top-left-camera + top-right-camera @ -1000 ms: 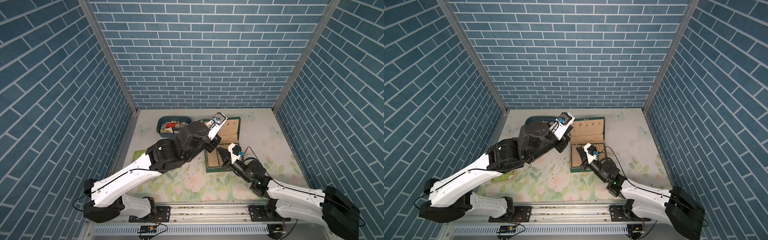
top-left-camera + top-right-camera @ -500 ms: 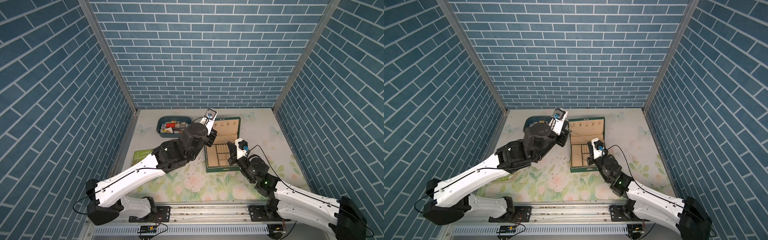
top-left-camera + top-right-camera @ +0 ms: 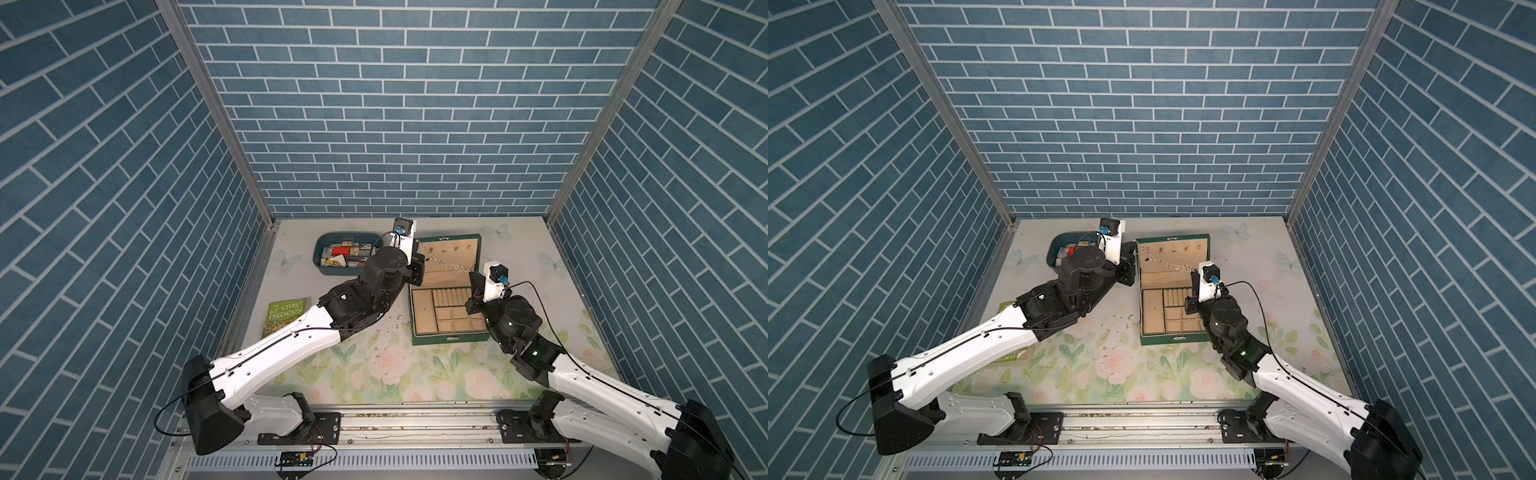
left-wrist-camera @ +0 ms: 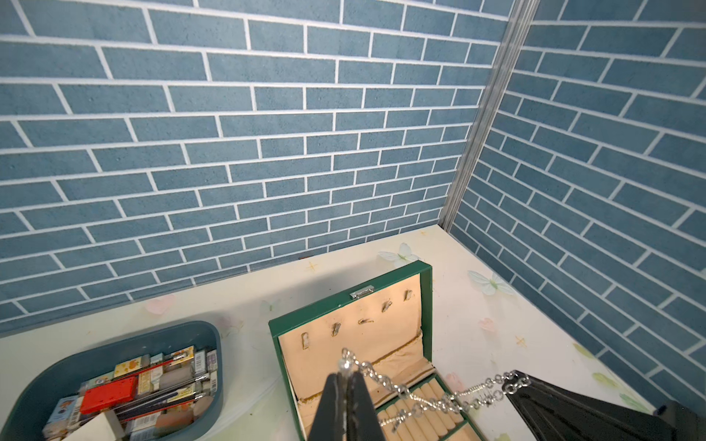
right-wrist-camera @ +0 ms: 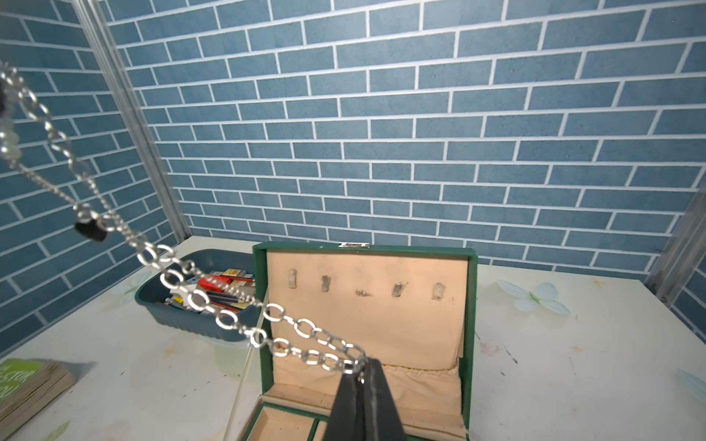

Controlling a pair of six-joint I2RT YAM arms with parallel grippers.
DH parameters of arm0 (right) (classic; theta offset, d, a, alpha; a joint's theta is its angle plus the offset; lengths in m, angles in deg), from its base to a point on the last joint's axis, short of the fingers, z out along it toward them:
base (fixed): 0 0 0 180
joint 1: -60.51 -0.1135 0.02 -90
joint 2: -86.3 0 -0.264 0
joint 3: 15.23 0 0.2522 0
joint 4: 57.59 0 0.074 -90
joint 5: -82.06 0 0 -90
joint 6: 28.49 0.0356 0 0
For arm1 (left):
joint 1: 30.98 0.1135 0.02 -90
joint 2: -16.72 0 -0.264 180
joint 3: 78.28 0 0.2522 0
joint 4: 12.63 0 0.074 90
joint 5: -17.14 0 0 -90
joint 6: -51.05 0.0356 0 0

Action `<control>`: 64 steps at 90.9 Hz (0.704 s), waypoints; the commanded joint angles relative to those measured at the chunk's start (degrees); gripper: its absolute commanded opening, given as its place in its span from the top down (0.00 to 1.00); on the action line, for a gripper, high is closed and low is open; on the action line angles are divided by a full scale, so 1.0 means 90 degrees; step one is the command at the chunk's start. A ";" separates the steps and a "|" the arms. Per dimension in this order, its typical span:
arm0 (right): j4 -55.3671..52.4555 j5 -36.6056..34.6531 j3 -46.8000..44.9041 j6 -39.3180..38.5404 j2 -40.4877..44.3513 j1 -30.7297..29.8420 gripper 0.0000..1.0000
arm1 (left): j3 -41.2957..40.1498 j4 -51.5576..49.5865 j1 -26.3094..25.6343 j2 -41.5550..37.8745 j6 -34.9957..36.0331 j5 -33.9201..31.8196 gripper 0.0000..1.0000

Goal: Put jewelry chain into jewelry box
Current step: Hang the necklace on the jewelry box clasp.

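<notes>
The jewelry chain (image 3: 444,261) hangs stretched in the air between my two grippers, above the open jewelry box (image 3: 449,337); both top views show it, chain (image 3: 1163,261) over box (image 3: 1173,338). My left gripper (image 4: 345,376) is shut on one end of the chain (image 4: 386,382), over the box's left rear corner by the lid (image 4: 344,301). My right gripper (image 5: 363,368) is shut on the other end of the chain (image 5: 305,328), in front of the beige lid lining with its hooks (image 5: 366,305). The box's ring rolls and compartments lie open beneath.
A blue-teal tub (image 3: 324,249) of mixed small items stands left of the box, behind the left arm. A green book (image 3: 284,316) lies at the left edge of the floral mat. Dark specks (image 3: 386,332) are scattered to the left of the box. Brick walls close in three sides.
The two grippers have drawn apart, the left going left and the right going right and back, and the chain is now stretched between them over the box.
</notes>
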 commanded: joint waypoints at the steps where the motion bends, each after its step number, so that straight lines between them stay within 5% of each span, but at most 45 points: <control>1: 0.0086 0.0152 0.0328 0.0320 -0.0314 0.0246 1.00 | -0.0266 0.1038 0.0197 0.0207 -0.0468 0.0270 1.00; 64: 0.1088 0.0913 0.1633 0.0718 -0.2913 0.1792 1.00 | 0.0123 0.2629 0.1015 0.2538 -0.1057 0.0663 1.00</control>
